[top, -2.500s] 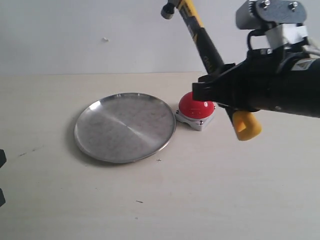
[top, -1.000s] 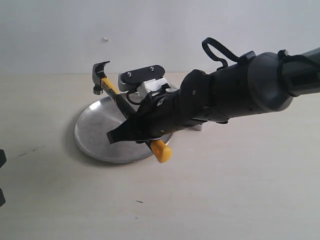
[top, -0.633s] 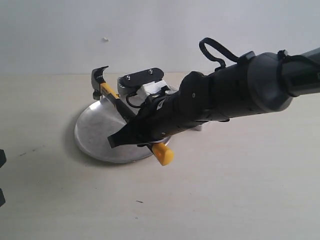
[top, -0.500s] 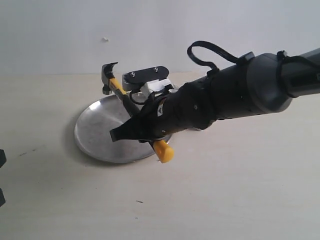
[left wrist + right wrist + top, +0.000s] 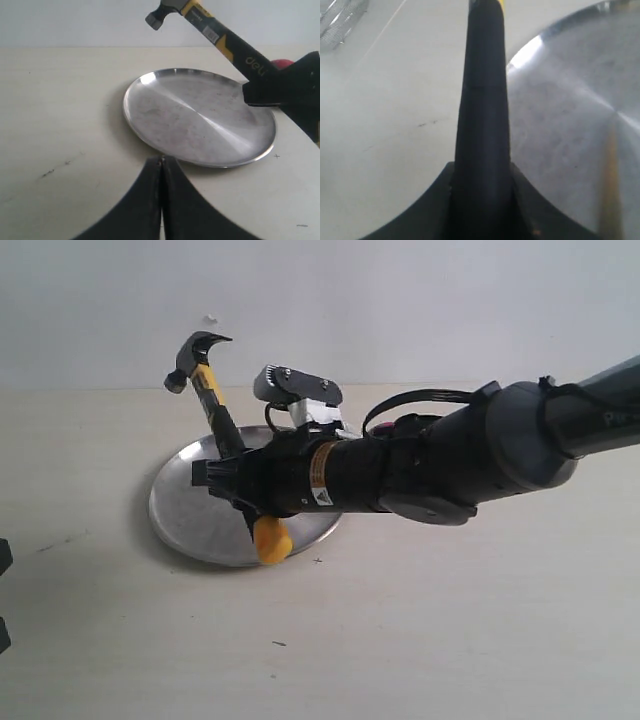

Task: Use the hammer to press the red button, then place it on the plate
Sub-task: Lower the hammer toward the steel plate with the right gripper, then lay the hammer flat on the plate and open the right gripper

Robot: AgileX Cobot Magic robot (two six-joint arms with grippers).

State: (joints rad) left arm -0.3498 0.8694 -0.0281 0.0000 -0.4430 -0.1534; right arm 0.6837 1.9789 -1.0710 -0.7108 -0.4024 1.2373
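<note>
My right gripper (image 5: pixel 237 486) is shut on the black handle of the hammer (image 5: pixel 214 405) and holds it over the silver plate (image 5: pixel 185 510). The hammer stands steeply tilted. Its dark head (image 5: pixel 193 351) is up above the plate's far rim, and its yellow end (image 5: pixel 270 538) is low over the near rim. In the right wrist view the handle (image 5: pixel 482 100) runs out between the fingers (image 5: pixel 445 195), with the plate (image 5: pixel 570 100) beneath. The red button (image 5: pixel 282 63) shows only as a sliver behind the right arm. My left gripper (image 5: pixel 161 161) is shut and empty, just short of the plate's (image 5: pixel 200 115) near rim.
The right arm (image 5: pixel 470 455) reaches in from the right across the button's spot. A wire mesh object (image 5: pixel 340 20) lies at one corner of the right wrist view. Beige tabletop (image 5: pixel 420 640) extends in front, and a pale wall rises behind.
The right arm carried the hammer from above the button leftward over the plate. In the last half second the wrist turned, the head rose and the yellow end swung left.
</note>
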